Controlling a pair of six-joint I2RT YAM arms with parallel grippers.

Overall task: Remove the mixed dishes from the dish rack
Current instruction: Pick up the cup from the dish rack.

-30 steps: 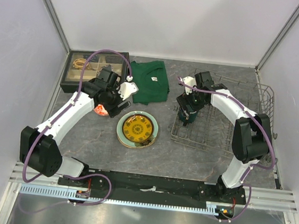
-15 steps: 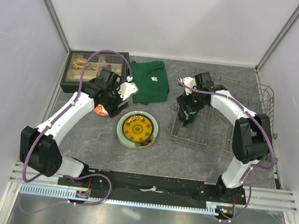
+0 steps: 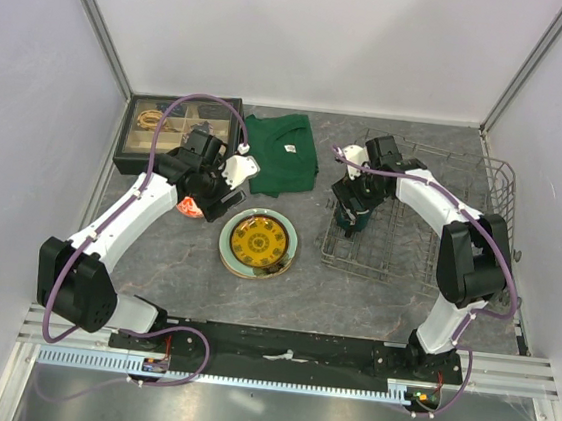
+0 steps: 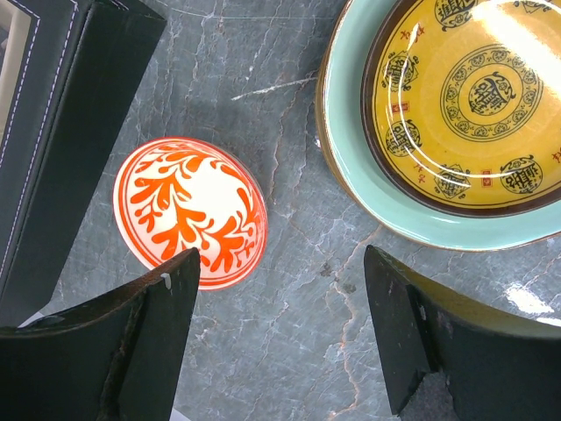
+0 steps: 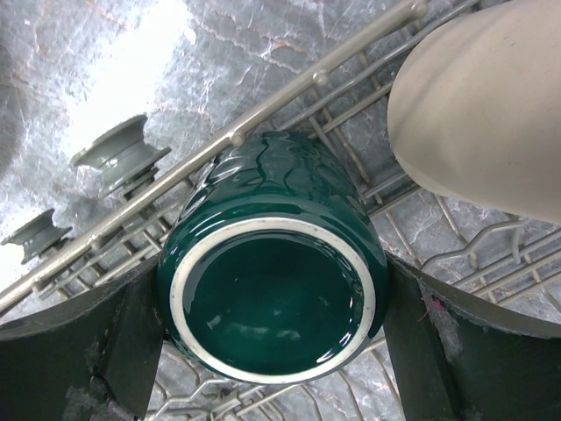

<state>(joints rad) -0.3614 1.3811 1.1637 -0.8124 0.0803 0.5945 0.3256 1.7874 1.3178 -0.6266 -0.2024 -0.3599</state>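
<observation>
Mug: dark green handled mug [image 5: 272, 298] sits in grey wire dish rack [image 5: 263, 114], base toward the gripper, beige tumbler [image 5: 491, 105] just beside.
Right gripper [image 5: 273, 267]: fingers wide, flanking the mug's sides, likely for lifting; whether they squeeze, cannot tell.
Left gripper [image 4: 280, 259]: fingers wide, empty, above red-and-white patterned bowl [image 4: 188, 210], which is upright on grey marbled table [image 4: 289, 105].
Unloaded: small yellow patterned plate [image 4: 478, 96] nested on pale green plate [image 4: 351, 158], probably to save room.
</observation>
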